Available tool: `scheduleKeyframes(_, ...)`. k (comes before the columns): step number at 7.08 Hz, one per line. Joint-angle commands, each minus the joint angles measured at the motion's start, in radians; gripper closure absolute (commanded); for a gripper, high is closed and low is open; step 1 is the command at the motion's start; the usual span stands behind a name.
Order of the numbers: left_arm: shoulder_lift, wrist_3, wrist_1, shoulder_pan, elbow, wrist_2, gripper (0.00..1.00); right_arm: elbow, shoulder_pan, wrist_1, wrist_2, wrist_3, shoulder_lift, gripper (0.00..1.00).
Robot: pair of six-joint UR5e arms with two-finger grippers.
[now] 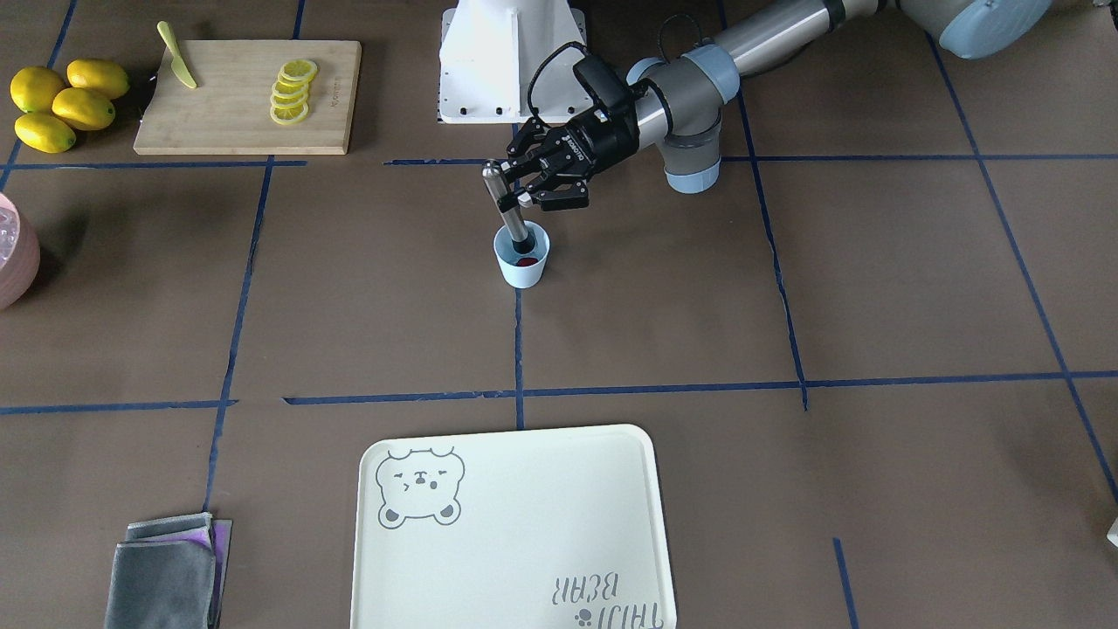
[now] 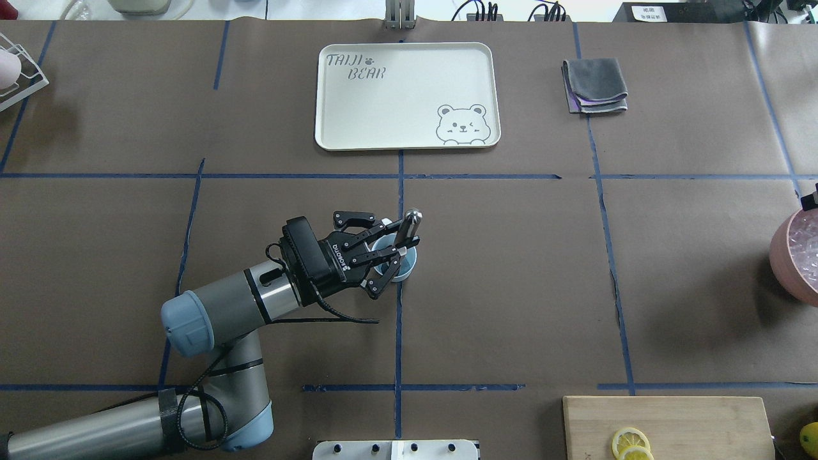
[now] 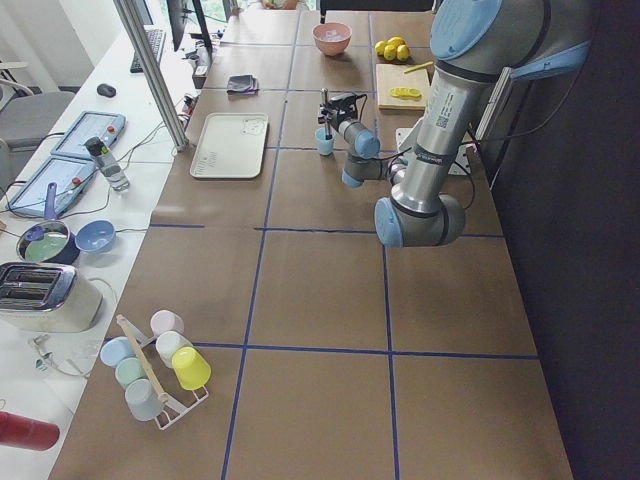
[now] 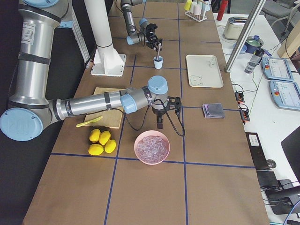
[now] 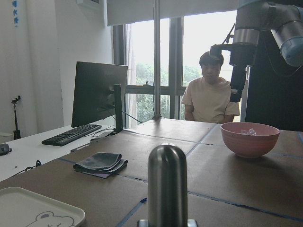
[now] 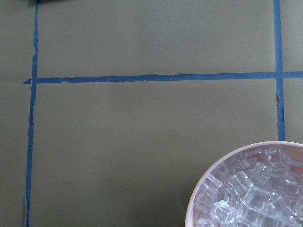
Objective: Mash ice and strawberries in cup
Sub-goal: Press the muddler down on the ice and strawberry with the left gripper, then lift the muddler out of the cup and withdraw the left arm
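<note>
While you look over the front-facing view, find the left gripper (image 1: pixel 515 203) just above centre. Its fingers are pinched on a steel muddler (image 1: pixel 498 185), which tilts slightly, with its rounded top toward the upper left and its lower end down inside the pale-blue cup (image 1: pixel 522 269). The cup stands upright on the brown table paper (image 1: pixel 664 297), on a blue tape line. You can see the strawberry (image 1: pixel 527 259) as a dark-red patch inside the cup, right beside the muddler's foot. Whether any ice lies in the cup with it, you cannot tell from these views.

In the right-side view, the right gripper (image 4: pixel 160 125) hangs at mid-frame, pointing down, just beside the far rim of the pink bowl (image 4: pixel 151 161). You cannot tell whether its claw is spread or pressed together. The bowl is heaped with ice cubes (image 6: pixel 246 198).

At the upper left of the front-facing view you have four lemons (image 1: pixel 61 105) beside a wooden cutting board (image 1: pixel 227 114) carrying lemon slices (image 1: pixel 293 92) and a yellow knife (image 1: pixel 177 65). A cream bear-print tray (image 1: pixel 524 524) sits at bottom centre, and folded grey cloths (image 1: pixel 166 568) lie at the lower left.
</note>
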Motion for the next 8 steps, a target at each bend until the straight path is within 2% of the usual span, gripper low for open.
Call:
scheduleKeyframes(1,-0.023,-0.011,0.121,-0.006,-0.123,0.085,1.00,0.002,0.002,0.000,0.000,0.000,0.000,0.01)
scheduleKeyframes(3,-0.024,-0.018,0.351,-0.026,-0.241,0.114,1.00,-0.002,0.002,0.000,0.000,0.000,0.000,0.00)
scheduleKeyframes(6,-0.013,-0.136,0.927,-0.078,-0.452,0.108,1.00,-0.002,0.002,0.000,-0.001,0.000,0.000,0.00)
scheduleKeyframes(8,0.066,-0.137,1.072,-0.145,-0.475,0.107,1.00,-0.003,0.002,0.002,-0.003,0.000,0.000,0.00)
